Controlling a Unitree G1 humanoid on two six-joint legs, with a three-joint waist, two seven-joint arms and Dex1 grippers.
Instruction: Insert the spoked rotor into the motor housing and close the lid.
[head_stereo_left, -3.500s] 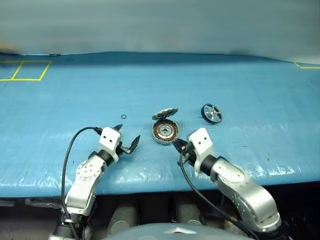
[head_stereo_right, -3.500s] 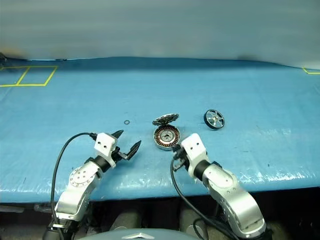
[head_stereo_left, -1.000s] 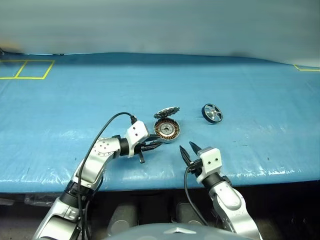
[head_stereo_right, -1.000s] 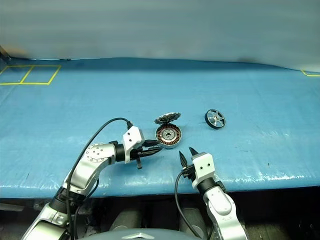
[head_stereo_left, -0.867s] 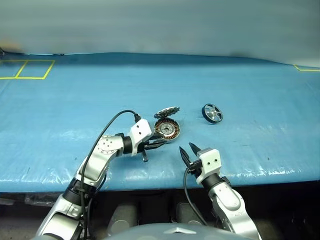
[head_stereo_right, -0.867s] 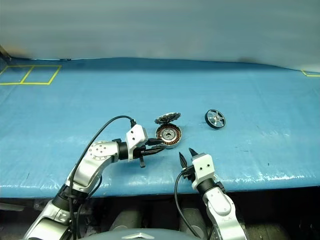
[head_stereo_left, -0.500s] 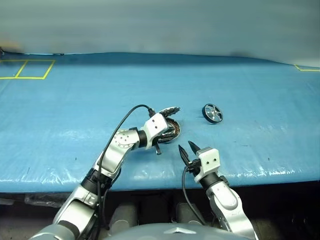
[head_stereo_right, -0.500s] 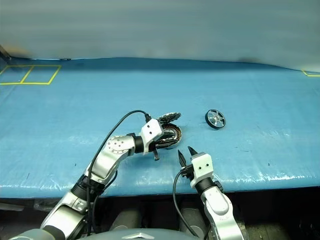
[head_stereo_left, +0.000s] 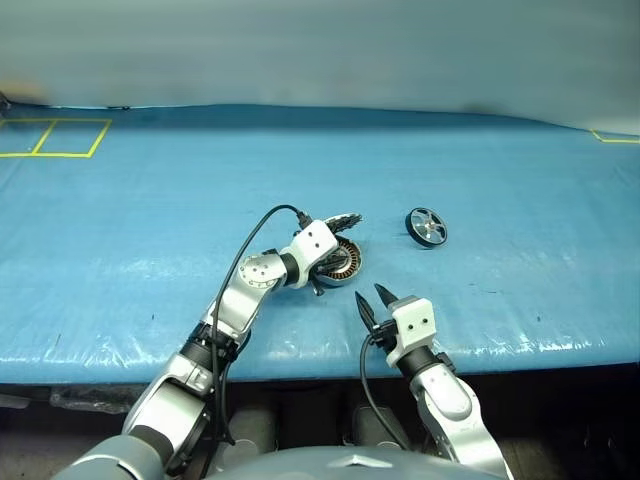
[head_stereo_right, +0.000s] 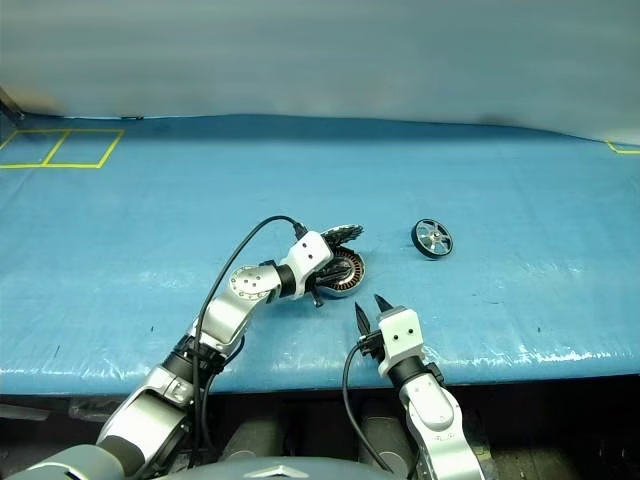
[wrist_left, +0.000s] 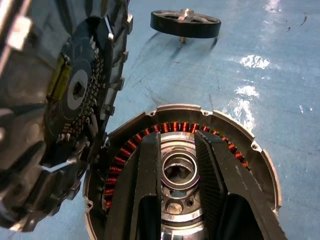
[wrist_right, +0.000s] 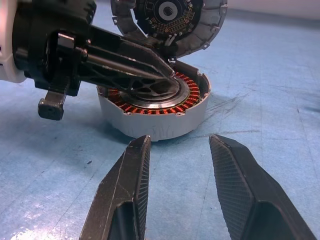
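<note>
Copper windings lay exposed: our left gripper (wrist_left: 180, 172), fingers slightly parted, was setting the small ring on the motor housing's hub; right gripper (wrist_right: 180, 175) waited open.

Housing (wrist_right: 155, 117): silver-white wall, copper-red radial windings. Lid (wrist_right: 167, 20): grey, dark inner face. Rotor (head_stereo_left: 424, 227): black rim, silver spokes. Worktop (head_stereo_left: 140, 220): blue, yellow line markings.

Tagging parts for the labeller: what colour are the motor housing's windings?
Copper-orange, a ring of radial coils inside the silver motor housing; clearest in the right wrist view.
</note>
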